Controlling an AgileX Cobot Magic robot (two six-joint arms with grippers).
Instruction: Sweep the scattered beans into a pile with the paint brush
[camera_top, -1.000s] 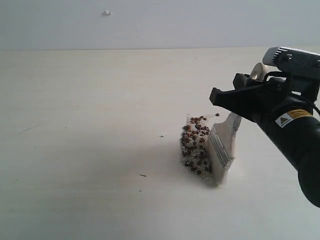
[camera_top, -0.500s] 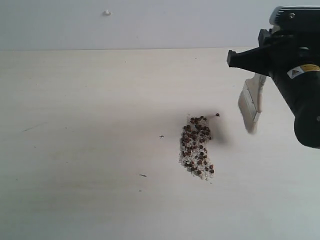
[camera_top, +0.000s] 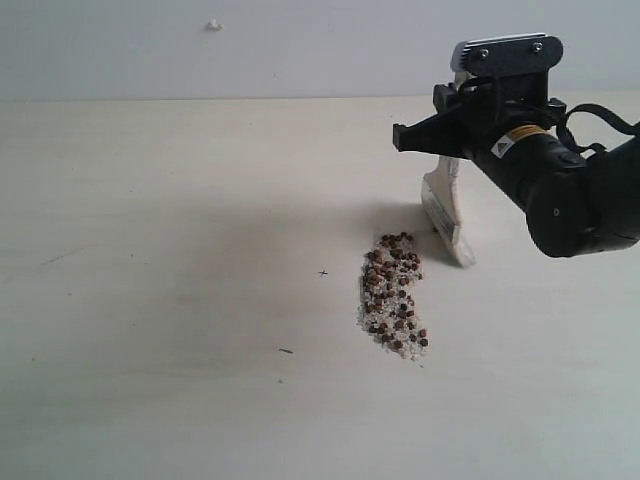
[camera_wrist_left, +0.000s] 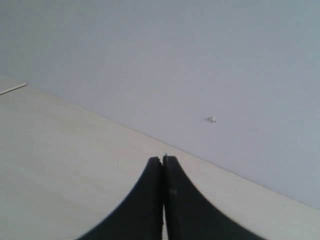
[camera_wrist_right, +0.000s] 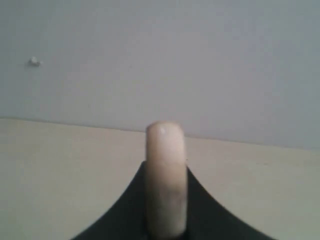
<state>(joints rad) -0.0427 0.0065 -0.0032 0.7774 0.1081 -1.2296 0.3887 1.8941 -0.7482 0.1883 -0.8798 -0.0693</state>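
Observation:
The beans (camera_top: 392, 293), reddish-brown pellets mixed with whitish crumbs, lie in a narrow elongated pile in the middle of the pale table (camera_top: 150, 250). The paint brush (camera_top: 445, 212) stands nearly upright just right of the pile's far end, with its cream bristles (camera_top: 457, 250) down on the table. My right gripper (camera_top: 447, 140) is shut on its wooden handle (camera_wrist_right: 165, 175), which sticks out between the dark fingers in the right wrist view. My left gripper (camera_wrist_left: 163, 161) is shut with nothing in it; it faces bare table and wall and does not show in the exterior view.
A grey wall (camera_top: 300, 45) rises behind the table's far edge, with a small white speck (camera_top: 213, 25) on it. A few tiny dark marks (camera_top: 286, 350) lie on the table left of the beans.
A second ago the brush pressed against the pile's right side. It then lifted up and to the right, and now it stands lower again, by the pile's far right end.

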